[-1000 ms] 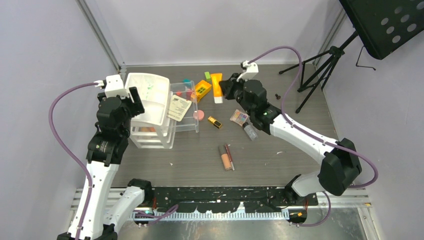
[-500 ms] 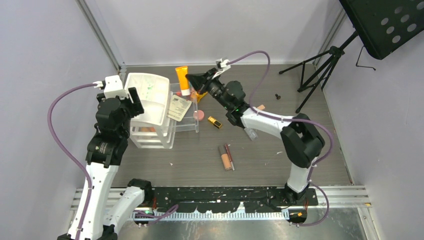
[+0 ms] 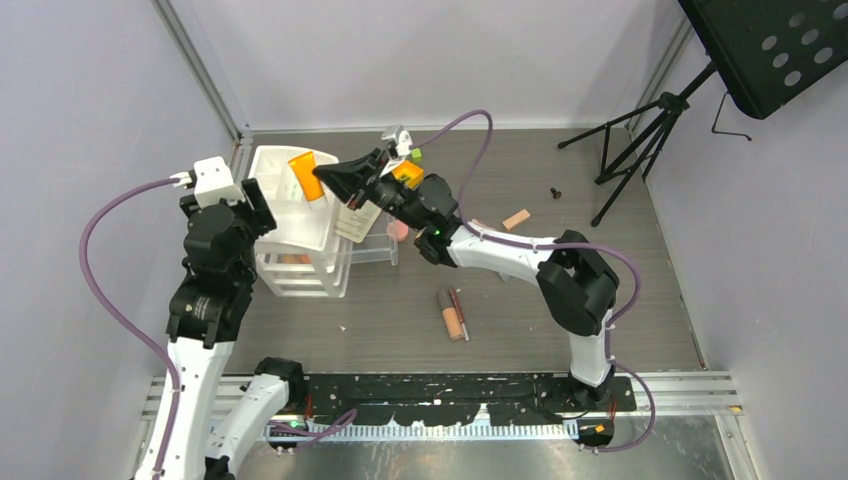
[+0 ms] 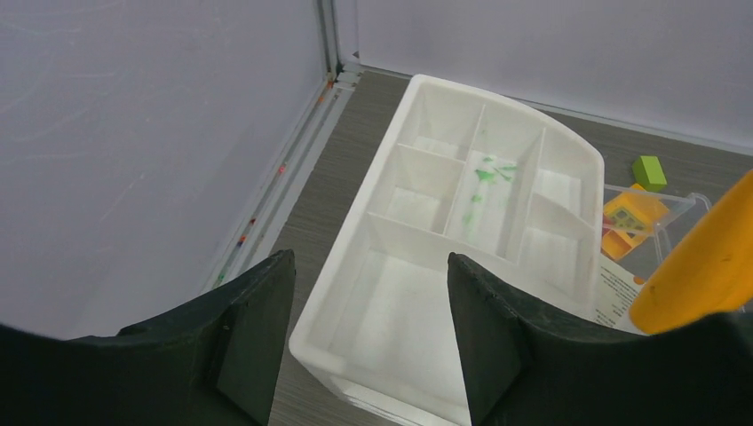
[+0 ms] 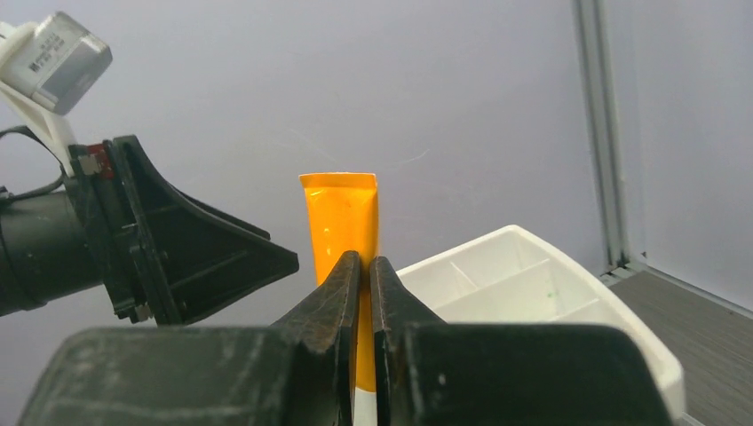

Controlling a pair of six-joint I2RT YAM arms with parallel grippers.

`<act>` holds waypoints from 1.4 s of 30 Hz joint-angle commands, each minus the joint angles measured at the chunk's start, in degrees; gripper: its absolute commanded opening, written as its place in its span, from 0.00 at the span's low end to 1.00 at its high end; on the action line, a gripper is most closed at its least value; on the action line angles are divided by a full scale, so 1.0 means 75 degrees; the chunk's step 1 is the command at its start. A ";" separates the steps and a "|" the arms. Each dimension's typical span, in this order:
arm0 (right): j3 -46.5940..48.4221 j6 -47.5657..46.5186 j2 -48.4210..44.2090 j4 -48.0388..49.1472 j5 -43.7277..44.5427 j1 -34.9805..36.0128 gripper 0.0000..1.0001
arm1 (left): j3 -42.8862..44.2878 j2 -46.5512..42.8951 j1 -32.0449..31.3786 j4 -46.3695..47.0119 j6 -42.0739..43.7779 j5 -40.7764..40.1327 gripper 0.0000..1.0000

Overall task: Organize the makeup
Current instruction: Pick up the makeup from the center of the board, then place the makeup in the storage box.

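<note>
My right gripper (image 3: 325,178) (image 5: 365,266) is shut on the orange tube (image 3: 305,175) (image 5: 342,217). It holds the tube in the air over the white divided organizer tray (image 3: 270,160) (image 5: 533,266). My left gripper (image 3: 262,208) (image 4: 368,262) hangs open and empty over the tray's (image 4: 355,257) near left corner. The orange tube (image 4: 706,266) shows at the right edge of the left wrist view. On the table lie a beige tube (image 3: 450,315) beside a red pencil (image 3: 460,312), a pink compact (image 3: 398,230) and a small peach stick (image 3: 516,219).
The tray sits on clear drawers (image 3: 300,275), with a clear box (image 3: 372,250) and a paper card (image 3: 355,220) beside it. A yellow toy brick (image 4: 632,217) and a green block (image 4: 649,171) lie behind. A tripod stand (image 3: 640,130) stands at the back right.
The right arm has swung left, carrying the orange tube from the back middle of the table to above the white tray. The left arm has shifted slightly left.
</note>
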 commanded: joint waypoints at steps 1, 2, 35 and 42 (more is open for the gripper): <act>0.0627 -0.0416 0.0429 0.0515 -0.0222 0.0325 0.00 | -0.0077 -0.0299 0.0053 0.0332 -0.0086 -0.0794 0.65; 0.0747 -0.0502 0.0594 0.0506 -0.0217 0.0406 0.00 | -0.0089 -0.0353 0.0050 0.0338 -0.0086 -0.0925 0.65; -0.0001 -0.2441 0.1832 0.2870 0.1166 0.0847 0.00 | -0.0380 -0.0921 0.0041 0.0591 -0.0156 -0.1382 0.68; -0.0301 -0.2474 0.1816 0.3195 0.1368 0.0847 0.06 | -0.0389 -0.0897 0.0041 0.0596 -0.0166 -0.1296 0.68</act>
